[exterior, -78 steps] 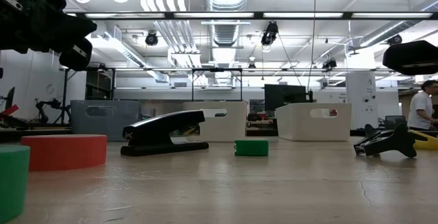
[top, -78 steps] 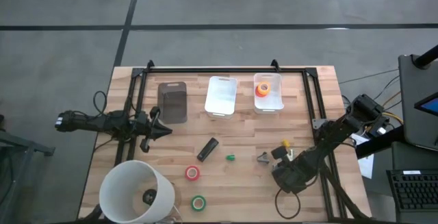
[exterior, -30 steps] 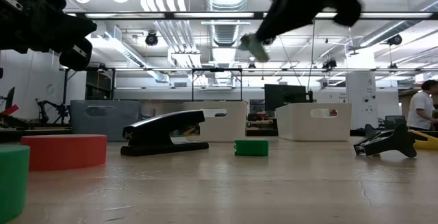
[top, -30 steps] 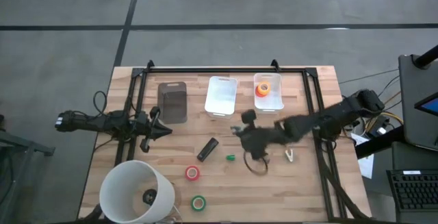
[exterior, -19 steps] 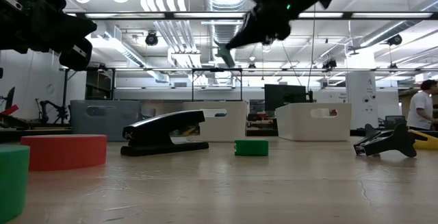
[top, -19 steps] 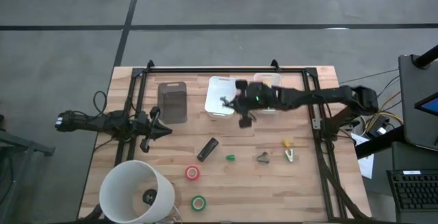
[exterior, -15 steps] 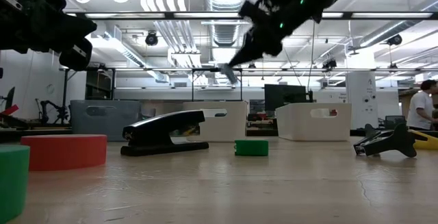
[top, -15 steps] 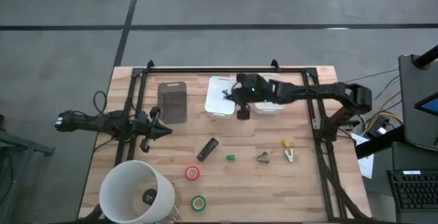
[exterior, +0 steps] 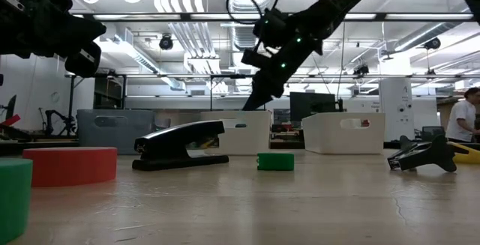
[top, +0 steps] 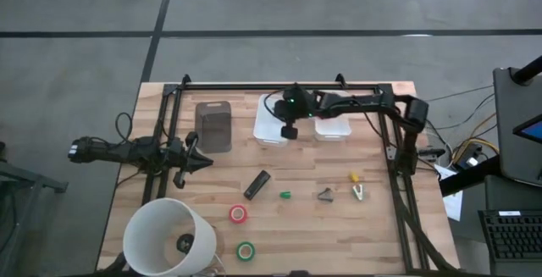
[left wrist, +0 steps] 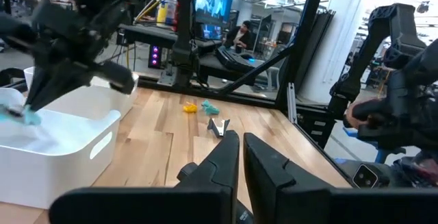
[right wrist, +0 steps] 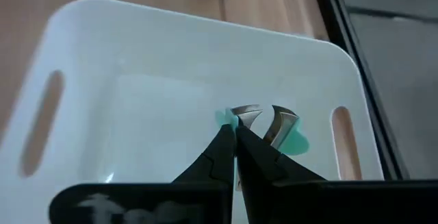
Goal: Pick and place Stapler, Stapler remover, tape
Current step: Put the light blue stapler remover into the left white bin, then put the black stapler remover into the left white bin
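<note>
Wooden tabletop (top: 339,226) under me, three bins along its far edge: a dark one (top: 213,125), a white middle bin (right wrist: 171,73) and a white bin (top: 339,129) with an orange tape roll in it. My right fingers (right wrist: 236,136) are pressed together on a teal staple remover (right wrist: 287,138), and they hang directly over the middle bin's floor — so the piece lies straight out from my tips, its metal claws curling away from me and its teal grips spread to either side, with the bin's bottom right below. Its long axis seems to run roughly across the bin, toward a long side wall. The drop looks like all that is left for this piece, I judge.

My left fingers (left wrist: 241,157) are shut on nothing, waiting above the tabletop's left edge.

The stapler (top: 257,184) lies mid-tabletop, its long axis on a diagonal, one end toward the bins and right, the other toward the near-left; the low view shows its head at the right. It sits between my arms, perhaps a little nearer the left one. A red tape roll (top: 239,214) and a green tape roll (top: 245,250) lie nearer the front, beside a large white cup (top: 161,235) — well apart from my right fingers.
</note>
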Motion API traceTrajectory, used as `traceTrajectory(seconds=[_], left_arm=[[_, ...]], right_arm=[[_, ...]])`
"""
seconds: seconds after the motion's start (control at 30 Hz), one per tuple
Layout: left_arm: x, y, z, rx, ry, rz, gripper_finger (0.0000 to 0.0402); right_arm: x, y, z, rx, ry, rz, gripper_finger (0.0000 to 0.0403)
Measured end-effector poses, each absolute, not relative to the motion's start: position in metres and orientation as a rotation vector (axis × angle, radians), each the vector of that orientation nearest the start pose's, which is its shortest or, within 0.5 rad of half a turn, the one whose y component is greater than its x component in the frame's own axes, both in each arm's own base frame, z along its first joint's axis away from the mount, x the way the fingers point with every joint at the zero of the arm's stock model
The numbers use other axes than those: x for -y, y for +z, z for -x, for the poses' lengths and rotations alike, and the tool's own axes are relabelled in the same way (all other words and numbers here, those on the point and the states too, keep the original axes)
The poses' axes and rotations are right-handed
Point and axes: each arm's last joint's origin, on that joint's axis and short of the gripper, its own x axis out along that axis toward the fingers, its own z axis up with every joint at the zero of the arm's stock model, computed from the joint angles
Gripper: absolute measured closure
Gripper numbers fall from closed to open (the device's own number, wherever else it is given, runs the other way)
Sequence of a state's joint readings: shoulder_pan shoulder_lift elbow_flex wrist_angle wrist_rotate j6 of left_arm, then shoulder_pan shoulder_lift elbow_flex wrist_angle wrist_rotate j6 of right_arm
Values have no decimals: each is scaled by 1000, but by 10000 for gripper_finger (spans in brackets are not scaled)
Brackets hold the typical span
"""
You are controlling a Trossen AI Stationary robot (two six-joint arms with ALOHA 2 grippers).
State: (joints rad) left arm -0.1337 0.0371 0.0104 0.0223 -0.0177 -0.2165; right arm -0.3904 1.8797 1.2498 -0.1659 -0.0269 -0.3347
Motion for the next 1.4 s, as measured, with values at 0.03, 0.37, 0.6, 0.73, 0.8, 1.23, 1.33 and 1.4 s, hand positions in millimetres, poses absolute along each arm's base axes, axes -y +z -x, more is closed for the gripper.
traceTrajectory(seconds=[0.03,0.37,0.6,0.73,0.8,1.23,1.33,1.4], left_arm=[[13,166,-99,-17,-115,216,376],[13,166,-99,-17,-114,216,376],[13,166,-99,-17,-114,216,378],[13,166,-99,-17,-114,216,376],[13,166,-99,-17,-114,216,377],[13,166,-99,-16,-114,216,378],[13,166,-99,-17,-114,216,377],[13,166,-99,-17,-114,216,376]], right_arm=[[155,188,-373,-851,-209,139,394],[176,175,-387,-975,-245,26,394],[178,183,-384,-968,-252,29,353],[175,201,-379,-946,-253,34,314],[170,209,-373,-974,-232,34,298],[58,261,-301,-1008,163,-89,278],[25,264,-280,-1000,227,-82,284],[6,264,-267,-991,263,-87,289]])
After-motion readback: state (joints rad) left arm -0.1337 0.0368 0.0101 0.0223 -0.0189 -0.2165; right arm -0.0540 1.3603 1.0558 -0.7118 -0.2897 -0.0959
